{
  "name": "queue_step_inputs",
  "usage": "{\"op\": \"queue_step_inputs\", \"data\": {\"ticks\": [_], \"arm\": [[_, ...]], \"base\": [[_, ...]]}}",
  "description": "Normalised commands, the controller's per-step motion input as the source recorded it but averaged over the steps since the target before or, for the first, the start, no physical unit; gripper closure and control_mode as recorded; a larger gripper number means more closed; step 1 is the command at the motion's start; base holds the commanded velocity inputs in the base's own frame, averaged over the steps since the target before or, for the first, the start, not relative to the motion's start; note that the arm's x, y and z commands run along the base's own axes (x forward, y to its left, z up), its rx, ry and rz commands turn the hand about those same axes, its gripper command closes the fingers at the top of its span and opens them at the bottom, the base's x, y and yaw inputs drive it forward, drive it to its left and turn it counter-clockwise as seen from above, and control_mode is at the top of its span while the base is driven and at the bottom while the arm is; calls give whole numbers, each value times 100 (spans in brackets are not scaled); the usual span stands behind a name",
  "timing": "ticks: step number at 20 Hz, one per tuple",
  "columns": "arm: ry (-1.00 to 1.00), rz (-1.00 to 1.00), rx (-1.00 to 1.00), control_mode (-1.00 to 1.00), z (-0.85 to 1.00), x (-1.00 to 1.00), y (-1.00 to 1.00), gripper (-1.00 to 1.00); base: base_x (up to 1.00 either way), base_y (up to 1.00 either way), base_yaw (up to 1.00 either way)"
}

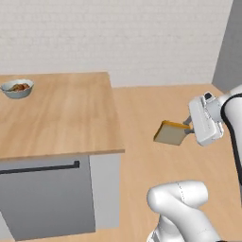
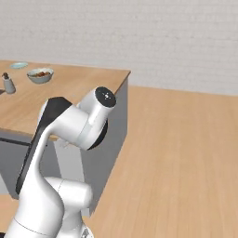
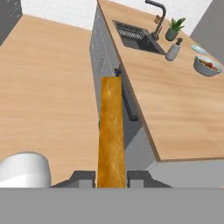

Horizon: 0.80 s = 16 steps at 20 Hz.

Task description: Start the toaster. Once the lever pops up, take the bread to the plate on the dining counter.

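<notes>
I find the claw clamped on the bread, carried edge-on over the floor off the bench corner, so transport is under way; next I must reach the plate at one o'clock in the hand view.

I'm in a kitchen: wood counter on grey cabinets, sink with faucet, food bowl.

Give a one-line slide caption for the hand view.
Fingers shut on the bread, held edge-on beside the wood counter with its sink and bowl.
</notes>
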Motion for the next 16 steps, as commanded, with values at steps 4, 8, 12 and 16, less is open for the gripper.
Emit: {"op": "queue_step_inputs", "data": {"ticks": [4, 8, 12, 16], "arm": [[0, 0, 0, 100, 0, 0, 0, 100], [0, 0, 0, 100, 0, 0, 0, 100], [0, 0, 0, 100, 0, 0, 0, 100], [0, 0, 0, 100, 0, 0, 0, 100]], "base": [[49, -100, 8], [84, -100, 2], [100, -83, -1], [100, -51, -5]]}}
